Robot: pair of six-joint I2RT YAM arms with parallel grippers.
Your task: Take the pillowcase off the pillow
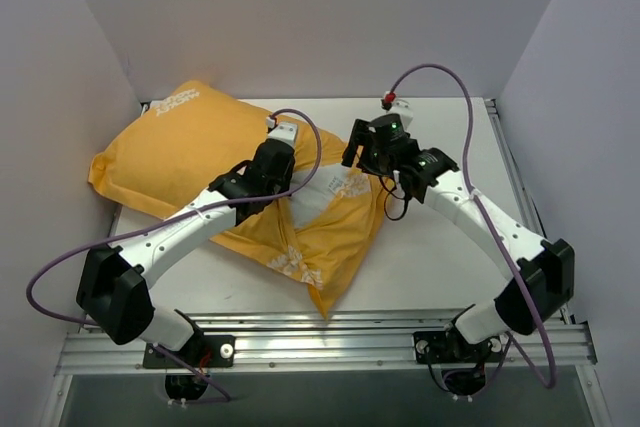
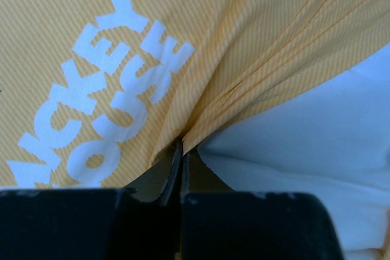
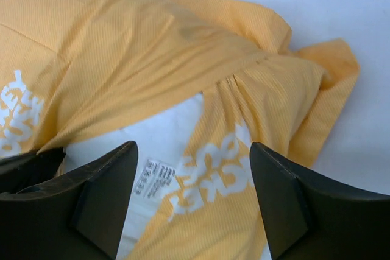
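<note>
The task is at an early stage, as I judge it. The pillowcase [image 1: 190, 147] lies across the table [image 1: 440, 257], from the far left corner toward the near middle. It covers almost all of the pillow [image 1: 312, 197]. Only a small white patch shows at the opening, near the middle of the table between the two arms. The plump part on the far left is fully orange, so most of the pillow is inside.

The left gripper [image 2: 181, 150] is closed on the edge of the pillowcase [image 2: 244, 41]. Folds run from its tips, so the cloth is under some pull. The white pillow [image 2: 317, 150] lies just beside this pinch, on the right. In the top view I cannot see the exact grip point, because the wrist hides it.

The right gripper [image 3: 194, 150] is wide and holds nothing. It hangs above the opening, over the exposed pillow [image 3: 152, 138] and its small label [image 3: 152, 178]. The loose flap of the pillowcase [image 3: 140, 47] lies around them.

What is left is nearly everything: to hold the pillow, draw the cover off along its length, and separate the two.
</note>
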